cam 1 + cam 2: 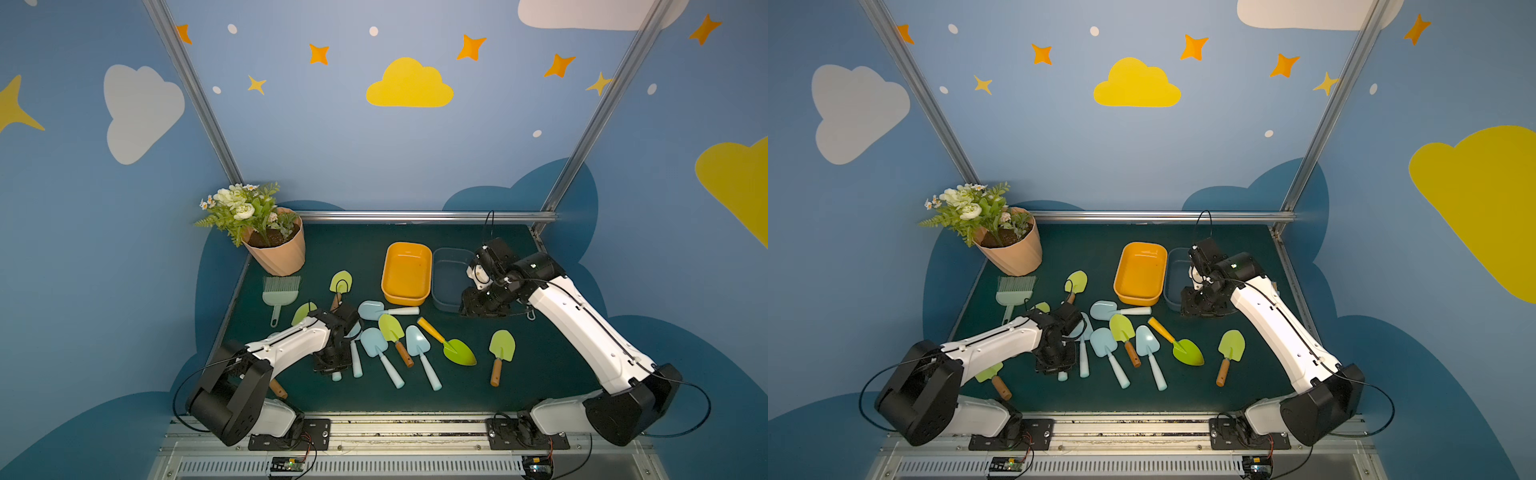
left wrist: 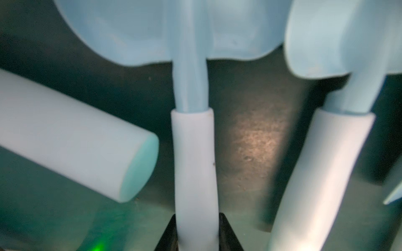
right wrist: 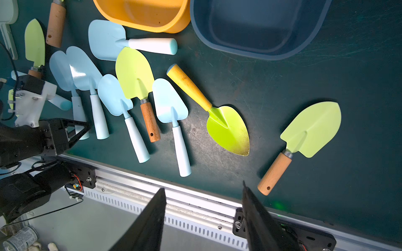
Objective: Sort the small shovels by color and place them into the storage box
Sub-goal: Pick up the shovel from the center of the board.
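Grip first: the left gripper (image 2: 196,235) pinches a light blue plastic shovel with a pale handle (image 2: 194,156) low on that handle, a black finger pressed to each side. The shovel lies flat on the dark green table mat (image 1: 540,374). Just beside it are a second light blue shovel (image 2: 326,169) and the butt of another pale handle (image 2: 76,141).

In the right wrist view the two blue blades overlap, and the pinched one seems to sit partly under its neighbour. A good lift would therefore go straight up and slowly, drawing back along the handle so the blade slides free without dragging the other. A grip this far from the blade may let the blade droop, so it should be carried level.

The right gripper (image 3: 203,185) hangs spread and empty near the dark blue rounded plastic box (image 1: 446,253). The orange rounded plastic box (image 1: 409,246) touches that box, and both look empty. The blue box seems the natural home for this shovel.

Lime-green shovels with brown wooden handles (image 1: 500,353) and one lime-green shovel with an orange handle (image 1: 449,343) lie scattered among the blue ones. A terracotta flowerpot (image 1: 278,253) and a grey-green bristled brush (image 1: 280,291) sit at the far left. Blue walls painted with clouds and stars enclose the table.
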`<control>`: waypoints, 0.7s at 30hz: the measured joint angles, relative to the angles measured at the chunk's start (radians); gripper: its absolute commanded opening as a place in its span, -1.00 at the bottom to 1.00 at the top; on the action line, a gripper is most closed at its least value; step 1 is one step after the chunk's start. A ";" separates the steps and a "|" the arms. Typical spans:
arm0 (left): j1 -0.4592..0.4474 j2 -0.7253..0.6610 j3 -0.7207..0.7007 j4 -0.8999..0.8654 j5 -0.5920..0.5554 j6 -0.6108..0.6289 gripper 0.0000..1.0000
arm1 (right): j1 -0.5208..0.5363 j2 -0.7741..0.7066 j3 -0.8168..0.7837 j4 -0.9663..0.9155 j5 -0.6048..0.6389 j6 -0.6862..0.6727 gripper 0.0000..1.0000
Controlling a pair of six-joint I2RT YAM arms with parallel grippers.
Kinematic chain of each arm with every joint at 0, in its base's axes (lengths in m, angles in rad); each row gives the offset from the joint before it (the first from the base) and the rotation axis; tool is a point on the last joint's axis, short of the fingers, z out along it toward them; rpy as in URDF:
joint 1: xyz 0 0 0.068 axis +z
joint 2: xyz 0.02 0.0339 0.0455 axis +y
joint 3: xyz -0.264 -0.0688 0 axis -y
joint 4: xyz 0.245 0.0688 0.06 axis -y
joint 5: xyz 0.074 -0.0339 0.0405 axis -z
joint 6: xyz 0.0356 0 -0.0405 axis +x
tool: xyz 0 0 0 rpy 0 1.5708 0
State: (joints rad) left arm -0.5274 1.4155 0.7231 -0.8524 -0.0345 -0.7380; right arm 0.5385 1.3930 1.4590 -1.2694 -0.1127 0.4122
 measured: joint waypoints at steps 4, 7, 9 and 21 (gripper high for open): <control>0.002 0.000 -0.002 -0.002 0.000 0.002 -0.81 | 0.000 0.000 -0.003 0.000 0.000 0.000 0.15; 0.002 -0.003 -0.002 -0.003 -0.002 0.005 -0.88 | 0.000 0.000 -0.003 0.000 0.000 0.000 0.14; 0.002 -0.003 -0.002 -0.004 -0.002 0.008 -0.91 | 0.000 0.000 -0.003 0.000 0.000 0.000 0.14; 0.002 -0.034 0.006 -0.032 -0.002 0.018 -0.94 | 0.008 0.014 -0.003 0.000 0.000 -0.001 0.14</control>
State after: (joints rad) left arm -0.5255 1.3819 0.7292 -0.8848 -0.0360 -0.7200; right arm 0.5465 1.4067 1.4563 -1.2697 -0.1123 0.4114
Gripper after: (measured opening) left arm 0.103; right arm 0.570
